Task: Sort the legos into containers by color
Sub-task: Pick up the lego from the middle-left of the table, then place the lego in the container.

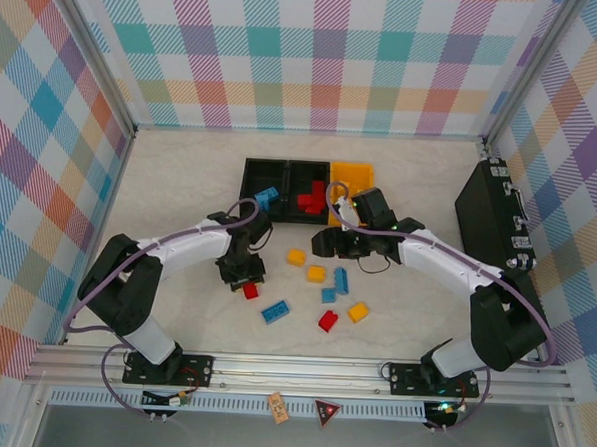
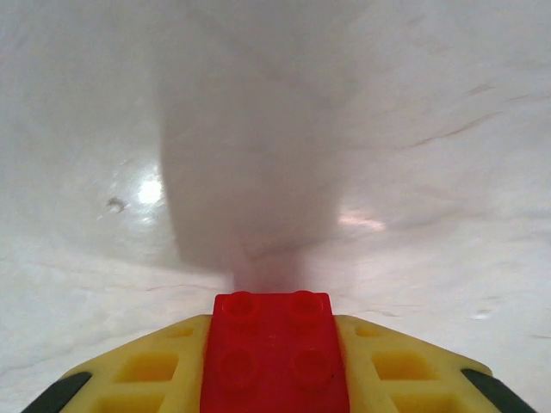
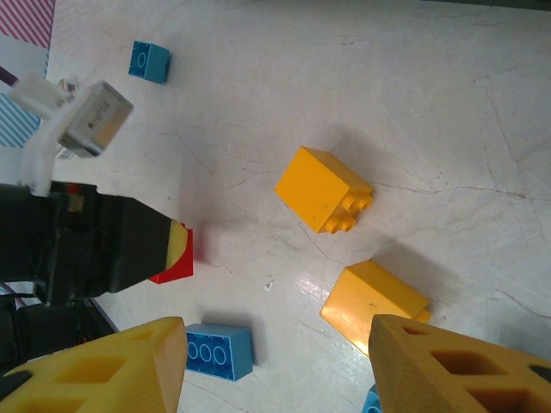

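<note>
Now grips a small red studded plastic brick in the clenched left pincer, down on the pale counter, well to the near left of the yellow-orange open plastic bin. Holds the right pincer released, fingers apart, just in front of that bin, above two yellow-orange bricks. Shows red bricks in the black bin touching the orange bin's left side, and a blue brick in the next black bin leftward. Shows loose blue, red and yellow-orange bricks scattered in front.
</note>
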`<move>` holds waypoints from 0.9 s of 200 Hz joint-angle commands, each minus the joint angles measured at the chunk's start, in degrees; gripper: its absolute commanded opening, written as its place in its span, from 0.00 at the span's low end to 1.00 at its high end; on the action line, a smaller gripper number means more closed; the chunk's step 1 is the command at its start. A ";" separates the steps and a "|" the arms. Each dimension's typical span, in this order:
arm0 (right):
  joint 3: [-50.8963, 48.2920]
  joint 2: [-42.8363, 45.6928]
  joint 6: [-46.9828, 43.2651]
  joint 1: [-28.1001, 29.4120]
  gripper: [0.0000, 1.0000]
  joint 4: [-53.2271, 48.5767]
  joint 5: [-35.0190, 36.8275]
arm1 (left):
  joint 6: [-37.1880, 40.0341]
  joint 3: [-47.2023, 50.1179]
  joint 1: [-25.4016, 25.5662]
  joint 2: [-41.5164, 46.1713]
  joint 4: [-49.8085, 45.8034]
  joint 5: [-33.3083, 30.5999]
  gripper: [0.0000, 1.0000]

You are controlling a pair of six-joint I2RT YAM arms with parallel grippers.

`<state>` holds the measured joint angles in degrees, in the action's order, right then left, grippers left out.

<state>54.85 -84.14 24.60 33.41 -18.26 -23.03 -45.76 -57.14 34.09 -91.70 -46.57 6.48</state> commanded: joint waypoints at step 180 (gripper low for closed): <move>6.06 3.46 5.37 -4.48 0.58 -4.41 9.22 | 15.16 -55.43 -3.41 -29.09 -7.93 -8.22 0.20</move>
<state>59.07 -80.84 28.51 29.04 -21.32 -14.96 -33.10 -107.18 31.38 -116.66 -52.27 0.43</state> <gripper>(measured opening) 0.582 0.327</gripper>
